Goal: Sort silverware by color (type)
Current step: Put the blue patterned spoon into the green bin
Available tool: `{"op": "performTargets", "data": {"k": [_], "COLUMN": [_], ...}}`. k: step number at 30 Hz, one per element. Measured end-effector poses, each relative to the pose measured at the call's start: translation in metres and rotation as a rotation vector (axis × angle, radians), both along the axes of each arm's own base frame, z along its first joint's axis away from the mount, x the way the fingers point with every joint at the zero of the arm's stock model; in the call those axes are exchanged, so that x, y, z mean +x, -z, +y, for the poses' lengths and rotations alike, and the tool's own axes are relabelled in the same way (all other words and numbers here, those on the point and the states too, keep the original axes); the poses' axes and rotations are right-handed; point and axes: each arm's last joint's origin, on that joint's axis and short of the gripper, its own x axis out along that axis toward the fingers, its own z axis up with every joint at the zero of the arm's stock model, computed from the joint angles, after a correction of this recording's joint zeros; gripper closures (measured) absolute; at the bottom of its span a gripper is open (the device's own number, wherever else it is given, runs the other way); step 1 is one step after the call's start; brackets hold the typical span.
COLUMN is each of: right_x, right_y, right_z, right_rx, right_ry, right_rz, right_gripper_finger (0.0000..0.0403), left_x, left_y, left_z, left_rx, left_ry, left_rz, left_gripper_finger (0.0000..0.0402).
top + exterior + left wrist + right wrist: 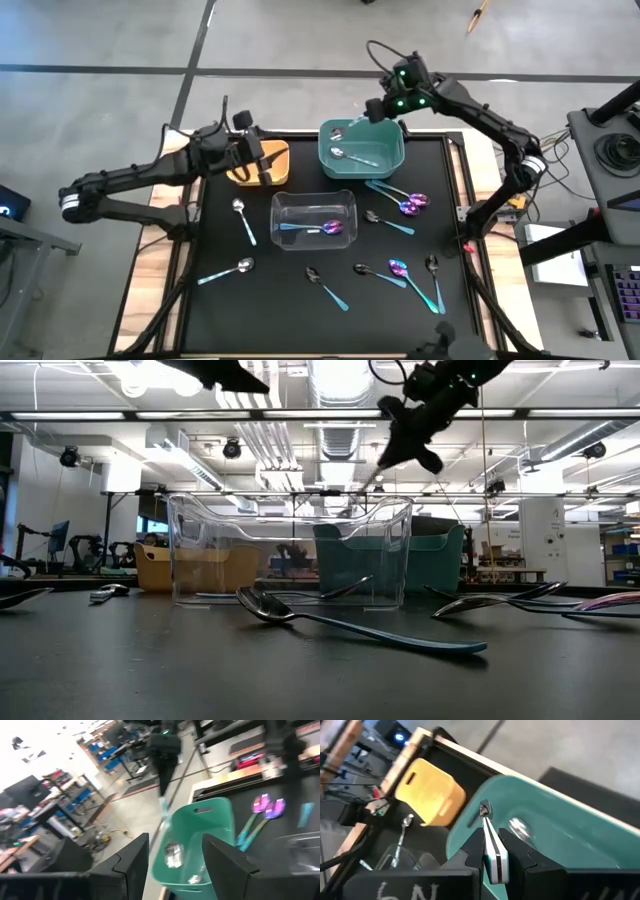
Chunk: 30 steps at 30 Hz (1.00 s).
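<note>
Nearest the table's front edge, loose spoons (325,287) lie scattered on the black mat (260,310): a silver one at front left, dark and purple-bowled ones to the right. Just behind them sits the clear bin (314,221) with a purple spoon (322,229) lying in it. Further back on the left, the left gripper (262,160) hangs over the yellow bin (259,163), fingers spread apart and nothing between them. At the far side, the right gripper (490,851) hovers over the far edge of the teal bin (362,148), fingers pinched tight on a silver spoon (492,850), bowl end pointing down. Another silver spoon (352,155) rests inside that teal bin.
</note>
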Motion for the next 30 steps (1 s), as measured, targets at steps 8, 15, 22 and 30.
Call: {"op": "performTargets", "data": {"k": [8, 15, 22, 30], "right_x": [-0.024, -0.018, -0.004, 0.01], "right_y": [0.006, 0.015, 0.028, 0.031], "right_z": [-0.01, -0.019, -0.028, -0.024], "right_rx": [0.078, 0.063, 0.071, 0.071], "right_ry": [0.083, 0.12, 0.136, 0.115], "right_rz": [0.078, 0.074, 0.066, 0.049], "right_gripper_finger": [0.0375, 0.0375, 0.0375, 0.0375], "left_x": [-0.006, -0.023, -0.036, -0.041], "left_y": [0.006, 0.008, 0.009, 0.01], "left_z": [0.04, 0.072, 0.093, 0.099], "left_rx": [0.028, 0.026, 0.02, 0.015], "left_ry": [-0.163, -0.256, -0.314, -0.343], "left_rz": [0.014, 0.025, 0.015, 0.016], "left_gripper_finger": [0.0235, 0.0235, 0.0235, 0.0235]}}
